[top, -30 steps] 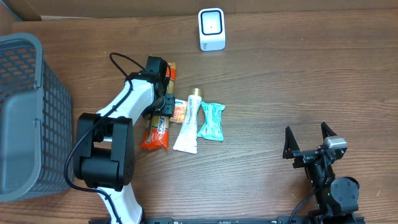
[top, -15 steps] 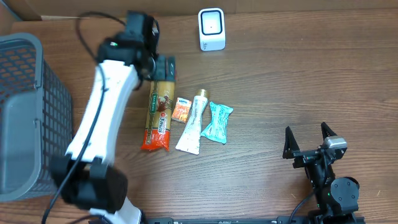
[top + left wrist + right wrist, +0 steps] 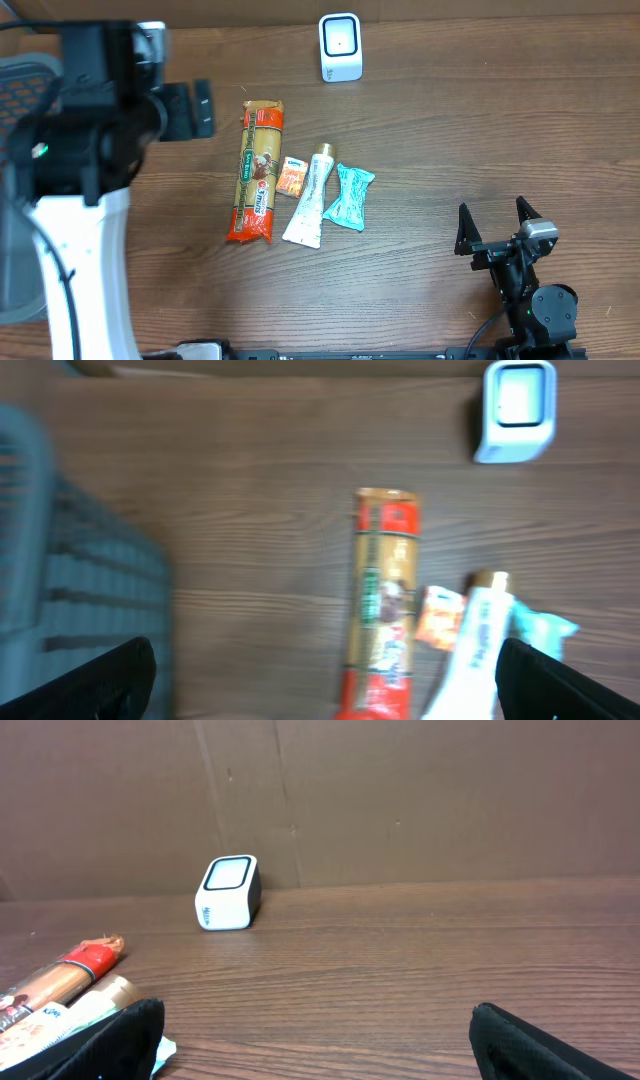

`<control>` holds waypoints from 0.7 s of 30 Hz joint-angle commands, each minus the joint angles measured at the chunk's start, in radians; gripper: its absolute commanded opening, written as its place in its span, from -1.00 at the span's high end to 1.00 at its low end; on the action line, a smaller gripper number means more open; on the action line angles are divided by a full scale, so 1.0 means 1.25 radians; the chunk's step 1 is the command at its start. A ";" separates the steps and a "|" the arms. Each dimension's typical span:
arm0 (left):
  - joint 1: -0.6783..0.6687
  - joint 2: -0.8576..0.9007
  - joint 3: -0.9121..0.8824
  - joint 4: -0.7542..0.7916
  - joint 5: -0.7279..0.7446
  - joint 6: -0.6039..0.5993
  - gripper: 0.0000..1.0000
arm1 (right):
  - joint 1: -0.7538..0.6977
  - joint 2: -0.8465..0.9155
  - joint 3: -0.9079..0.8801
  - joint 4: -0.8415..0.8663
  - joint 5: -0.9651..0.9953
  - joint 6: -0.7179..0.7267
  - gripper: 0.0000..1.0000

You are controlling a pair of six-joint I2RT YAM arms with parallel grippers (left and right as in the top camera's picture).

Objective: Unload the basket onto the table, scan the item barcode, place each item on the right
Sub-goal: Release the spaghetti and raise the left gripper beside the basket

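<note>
Wood-grain counter (image 3: pixel 480 130). Grey mesh basket (image 3: pixel 80 590) at the counter's left end, blurred. Brown cardboard wall (image 3: pixel 450 800) standing along the counter's far edge.

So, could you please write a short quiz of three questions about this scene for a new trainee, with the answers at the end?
1. Not counting the white scanner, how many products lie on the table?
2. True or false: the left gripper holds the spaghetti pack.
3. What lies between the spaghetti pack and the white tube? A) nothing B) the small orange box C) the scanner

Key: 1. four; 2. false, its jaws are open and empty; 3. B
</note>
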 commanded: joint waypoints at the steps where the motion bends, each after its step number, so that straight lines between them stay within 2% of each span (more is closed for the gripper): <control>1: 0.085 -0.013 0.012 -0.009 -0.002 0.171 -0.99 | -0.002 -0.008 -0.009 0.002 0.006 0.006 -1.00; 5: 0.175 0.001 -0.001 -0.009 0.018 0.172 -0.99 | -0.002 -0.008 -0.009 0.002 0.006 0.006 -1.00; 9: 0.230 0.026 -0.007 -0.013 0.110 0.172 -1.00 | -0.002 -0.008 -0.009 0.002 0.006 0.006 -1.00; 21: 0.238 0.067 -0.007 -0.047 0.126 0.172 -0.99 | -0.002 -0.008 -0.009 0.002 0.006 0.006 -1.00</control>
